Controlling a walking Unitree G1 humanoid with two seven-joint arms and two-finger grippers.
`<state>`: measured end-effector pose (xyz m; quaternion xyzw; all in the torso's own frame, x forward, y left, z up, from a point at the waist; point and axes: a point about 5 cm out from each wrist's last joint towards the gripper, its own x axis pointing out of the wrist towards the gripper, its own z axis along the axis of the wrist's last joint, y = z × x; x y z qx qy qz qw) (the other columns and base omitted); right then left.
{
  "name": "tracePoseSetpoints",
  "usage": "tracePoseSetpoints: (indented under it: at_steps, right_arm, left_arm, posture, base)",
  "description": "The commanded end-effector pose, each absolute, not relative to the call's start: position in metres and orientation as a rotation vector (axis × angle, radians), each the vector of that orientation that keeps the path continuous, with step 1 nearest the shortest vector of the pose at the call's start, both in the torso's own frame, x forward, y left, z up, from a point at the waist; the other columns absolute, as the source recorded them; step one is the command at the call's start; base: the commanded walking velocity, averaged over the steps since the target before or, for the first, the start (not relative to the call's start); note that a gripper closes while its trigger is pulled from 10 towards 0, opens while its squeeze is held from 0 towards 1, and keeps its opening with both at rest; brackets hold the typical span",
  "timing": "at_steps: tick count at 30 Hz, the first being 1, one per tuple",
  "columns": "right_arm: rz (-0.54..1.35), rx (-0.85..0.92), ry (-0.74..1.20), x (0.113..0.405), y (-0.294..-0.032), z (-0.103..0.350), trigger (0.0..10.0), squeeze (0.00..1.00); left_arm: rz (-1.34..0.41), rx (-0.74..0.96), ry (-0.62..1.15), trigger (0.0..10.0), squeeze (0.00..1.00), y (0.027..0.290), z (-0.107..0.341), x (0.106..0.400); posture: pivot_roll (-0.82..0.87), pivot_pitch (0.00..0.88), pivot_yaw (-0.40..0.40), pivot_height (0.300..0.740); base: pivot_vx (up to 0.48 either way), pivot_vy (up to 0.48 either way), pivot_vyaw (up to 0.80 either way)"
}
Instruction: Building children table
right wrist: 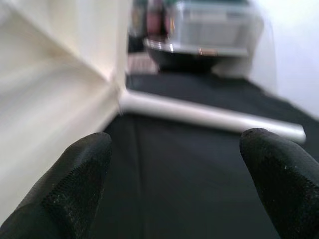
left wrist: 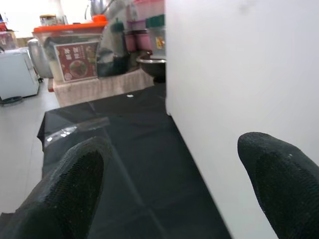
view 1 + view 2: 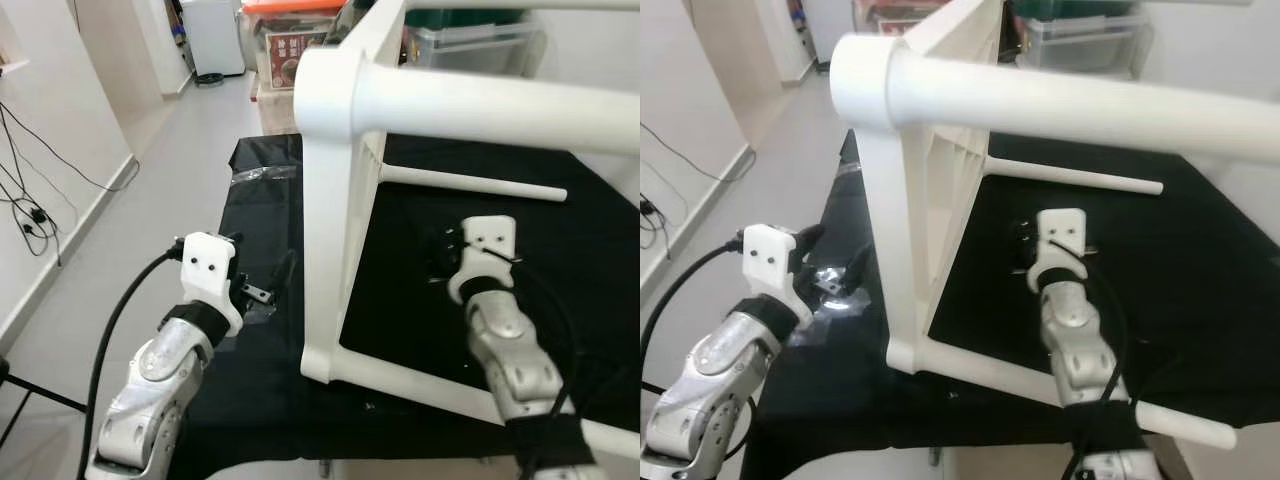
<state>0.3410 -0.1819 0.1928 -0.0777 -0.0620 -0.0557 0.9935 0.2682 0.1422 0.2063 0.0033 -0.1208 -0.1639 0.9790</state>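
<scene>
A white children's table (image 3: 335, 220) lies on its side on a black-covered worktop (image 3: 590, 250), its top panel upright and its round legs pointing to my right. One leg (image 3: 480, 105) passes close under the camera, a far leg (image 3: 470, 182) lies near the cloth, and a third leg (image 3: 420, 385) runs along the front. My left gripper (image 3: 262, 275) is open just left of the panel's flat face (image 2: 239, 74). My right gripper (image 3: 443, 255) is open on the underside, between the legs, facing the far leg (image 1: 209, 117). Neither holds anything.
Behind the worktop stand an orange-lidded storage box (image 3: 290, 45), a clear bin (image 3: 470, 40) and a white appliance (image 3: 215, 35). Cables (image 3: 30, 215) hang against the left wall. The worktop's left edge (image 3: 235, 200) drops to grey floor.
</scene>
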Motion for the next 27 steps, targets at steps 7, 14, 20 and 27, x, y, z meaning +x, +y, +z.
tracePoseSetpoints:
  at_steps: [7,14,20,27]
  right_arm:
    - [-0.109,-0.164,-0.087,0.351,-0.172,0.191,10.0,0.0]
    - [-0.114,-0.137,-0.064,0.37,-0.164,0.193,10.0,0.0]
    - [-0.127,-0.104,-0.089,0.381,-0.153,0.203,10.0,0.0]
    - [-0.07,-0.047,-0.101,0.39,-0.135,0.208,10.0,0.0]
  left_arm:
    - [-0.283,-0.002,-0.22,10.0,0.0,0.153,0.206,0.271]
    - [-0.266,-0.01,-0.233,10.0,0.0,0.152,0.213,0.273]
    - [-0.311,-0.033,-0.212,10.0,0.0,0.144,0.211,0.27]
    - [-0.341,-0.046,-0.206,10.0,0.0,0.137,0.213,0.267]
  posture:
    - [-0.01,0.086,-0.011,0.74]
    - [0.03,0.111,-0.021,0.74]
    - [0.05,0.135,-0.017,0.74]
    - [0.07,0.16,-0.01,0.74]
  base:
    - [0.111,0.0,0.0]
    - [0.0,0.0,0.0]
    - [0.0,0.0,0.0]
    - [0.0,0.0,0.0]
